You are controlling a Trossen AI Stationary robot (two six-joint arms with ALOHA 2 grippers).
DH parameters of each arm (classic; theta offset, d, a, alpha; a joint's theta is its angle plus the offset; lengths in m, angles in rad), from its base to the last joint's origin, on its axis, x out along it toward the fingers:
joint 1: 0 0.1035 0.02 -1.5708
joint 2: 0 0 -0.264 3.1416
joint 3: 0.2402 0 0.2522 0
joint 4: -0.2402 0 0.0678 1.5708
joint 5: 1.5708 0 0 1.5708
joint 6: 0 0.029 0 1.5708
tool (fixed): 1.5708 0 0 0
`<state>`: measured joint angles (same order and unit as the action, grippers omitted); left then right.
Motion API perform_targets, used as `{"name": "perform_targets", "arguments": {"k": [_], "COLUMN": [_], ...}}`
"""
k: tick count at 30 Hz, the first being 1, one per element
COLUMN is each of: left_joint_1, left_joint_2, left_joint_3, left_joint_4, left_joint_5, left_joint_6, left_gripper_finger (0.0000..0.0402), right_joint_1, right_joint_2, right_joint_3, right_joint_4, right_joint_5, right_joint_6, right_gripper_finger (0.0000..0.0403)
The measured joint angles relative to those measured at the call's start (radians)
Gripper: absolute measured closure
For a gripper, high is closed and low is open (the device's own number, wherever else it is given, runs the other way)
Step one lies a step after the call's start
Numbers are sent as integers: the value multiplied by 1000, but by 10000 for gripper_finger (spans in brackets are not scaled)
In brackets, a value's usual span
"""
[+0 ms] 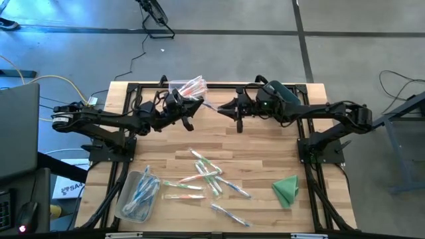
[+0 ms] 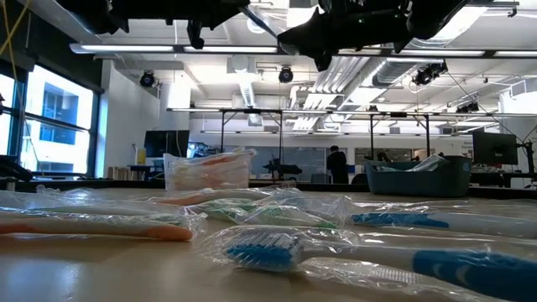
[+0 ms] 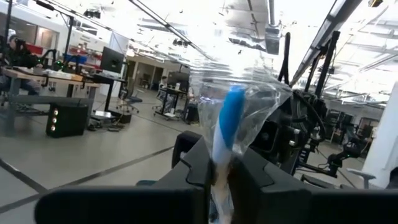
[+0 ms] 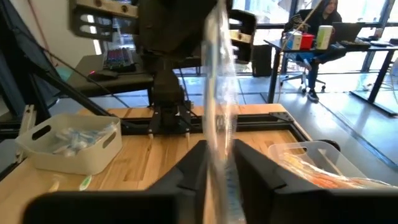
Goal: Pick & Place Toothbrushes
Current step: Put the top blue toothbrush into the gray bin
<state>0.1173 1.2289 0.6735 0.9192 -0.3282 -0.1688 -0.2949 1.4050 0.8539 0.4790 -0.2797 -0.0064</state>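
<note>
Wrapped blue toothbrush: held in the air above the table's far edge, between both arms. Left gripper: fingers clamped on one end of the wrapper. Right gripper: fingers close against the other end.

Loose toothbrushes: scattered mid-table, near side. Pale bin: near left, blue ones inside. Clear bin: far edge, orange ones. Green cloth: near right.

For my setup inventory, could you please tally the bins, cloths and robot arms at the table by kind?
Bins: 3 (clear bin, whitish bin, dark teal bin)
Folded green cloth: 1
Robot arms: 2 (left arm, right arm)
Total: 6
</note>
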Motion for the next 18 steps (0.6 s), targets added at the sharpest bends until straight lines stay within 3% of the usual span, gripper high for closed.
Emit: {"name": "perform_targets", "arguments": {"k": [7, 12, 18], "left_joint_1": [1, 1, 1], "left_joint_2": [0, 0, -42], "left_joint_3": [0, 0, 0], "left_joint_4": [-5, -4, -28], "left_joint_5": [6, 7, 9], "left_joint_6": [14, 14, 30], "left_gripper_finger": [384, 384, 384], "right_joint_1": [0, -10, -75], "right_joint_2": [-1, -52, -189], "right_joint_3": [0, 0, 0], "right_joint_4": [-10, -60, -203], "right_joint_5": [33, -5, -8], "right_joint_6": [14, 35, -10], "right_gripper_finger": [233, 146, 89]}}
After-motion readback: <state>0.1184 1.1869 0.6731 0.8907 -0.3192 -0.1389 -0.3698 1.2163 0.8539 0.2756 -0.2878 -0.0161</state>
